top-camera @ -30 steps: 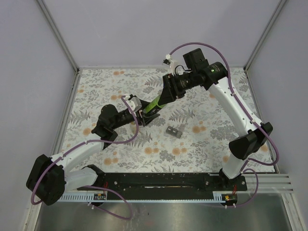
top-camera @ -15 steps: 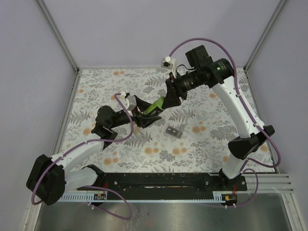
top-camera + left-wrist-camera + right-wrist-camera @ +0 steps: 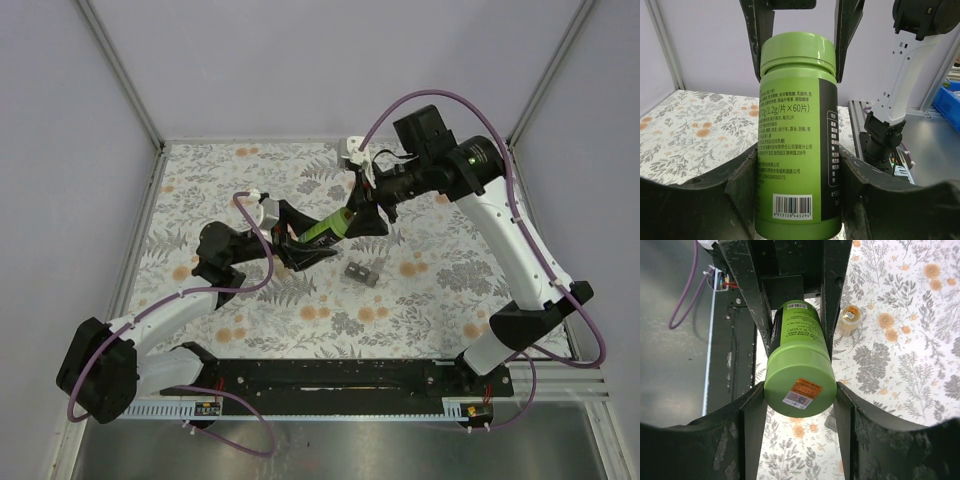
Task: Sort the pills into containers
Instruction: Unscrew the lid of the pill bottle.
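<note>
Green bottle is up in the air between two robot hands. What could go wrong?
1. If the right fingers twist the lid while the left fingers grip loosely, the green bottle might slip and fall.
2. The bottle is tilted, so pills could spill once the lid comes off, missing the grey container.

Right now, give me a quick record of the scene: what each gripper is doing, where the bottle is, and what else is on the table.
held item: green bottle, lifted off the table, tilted between the two arms
left gripper: closed on the bottle's body
right gripper: closed around the cap
cap state: on the bottle
on table: grey tray; orange-capped jar
</note>
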You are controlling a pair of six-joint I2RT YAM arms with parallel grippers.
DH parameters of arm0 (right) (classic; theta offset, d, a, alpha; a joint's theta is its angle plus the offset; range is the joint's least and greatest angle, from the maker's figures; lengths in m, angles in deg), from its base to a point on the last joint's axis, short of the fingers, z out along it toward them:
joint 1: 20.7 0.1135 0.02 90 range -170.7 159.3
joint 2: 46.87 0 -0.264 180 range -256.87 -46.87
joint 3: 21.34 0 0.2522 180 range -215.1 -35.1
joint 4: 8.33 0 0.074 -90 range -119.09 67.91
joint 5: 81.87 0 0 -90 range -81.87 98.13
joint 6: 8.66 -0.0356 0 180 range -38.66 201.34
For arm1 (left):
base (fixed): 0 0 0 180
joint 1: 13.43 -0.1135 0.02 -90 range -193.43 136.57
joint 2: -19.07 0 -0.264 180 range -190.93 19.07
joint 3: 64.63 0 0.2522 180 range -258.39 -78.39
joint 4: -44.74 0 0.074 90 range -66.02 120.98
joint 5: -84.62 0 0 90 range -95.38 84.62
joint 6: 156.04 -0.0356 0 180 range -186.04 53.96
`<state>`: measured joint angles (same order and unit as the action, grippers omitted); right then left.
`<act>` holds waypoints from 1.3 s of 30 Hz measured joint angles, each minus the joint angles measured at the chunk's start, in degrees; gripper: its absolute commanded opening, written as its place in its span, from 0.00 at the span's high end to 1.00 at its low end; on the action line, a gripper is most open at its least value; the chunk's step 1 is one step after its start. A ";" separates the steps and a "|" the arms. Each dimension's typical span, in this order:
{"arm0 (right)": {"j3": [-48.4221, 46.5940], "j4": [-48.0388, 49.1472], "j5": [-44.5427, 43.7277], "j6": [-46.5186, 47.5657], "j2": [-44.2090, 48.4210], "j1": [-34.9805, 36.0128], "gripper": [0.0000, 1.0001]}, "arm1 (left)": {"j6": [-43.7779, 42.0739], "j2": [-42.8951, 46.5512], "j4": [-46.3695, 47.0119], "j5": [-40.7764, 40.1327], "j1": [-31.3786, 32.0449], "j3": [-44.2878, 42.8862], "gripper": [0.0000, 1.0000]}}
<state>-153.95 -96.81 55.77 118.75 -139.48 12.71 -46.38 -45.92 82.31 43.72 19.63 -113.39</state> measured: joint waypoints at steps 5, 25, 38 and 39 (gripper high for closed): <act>3.45 1.86 -2.99 7.23 2.78 1.77 0.34 | 0.79 -0.04 -0.22 1.33 -0.07 0.02 1.00; 14.10 12.31 -12.48 11.23 10.99 2.25 0.08 | 0.81 -0.26 -1.57 5.79 -0.22 0.02 1.00; 19.54 18.99 -9.20 -14.36 16.22 2.21 0.06 | -4.66 0.07 -5.16 -0.26 -0.17 0.02 1.00; 19.34 19.89 -9.49 -17.05 15.69 2.21 0.06 | -4.98 0.07 -5.40 -0.70 -0.17 0.02 1.00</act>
<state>-134.60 -76.92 46.28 101.70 -123.79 14.91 -51.36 -45.86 76.91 43.02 19.46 -113.37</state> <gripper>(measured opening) 0.939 0.558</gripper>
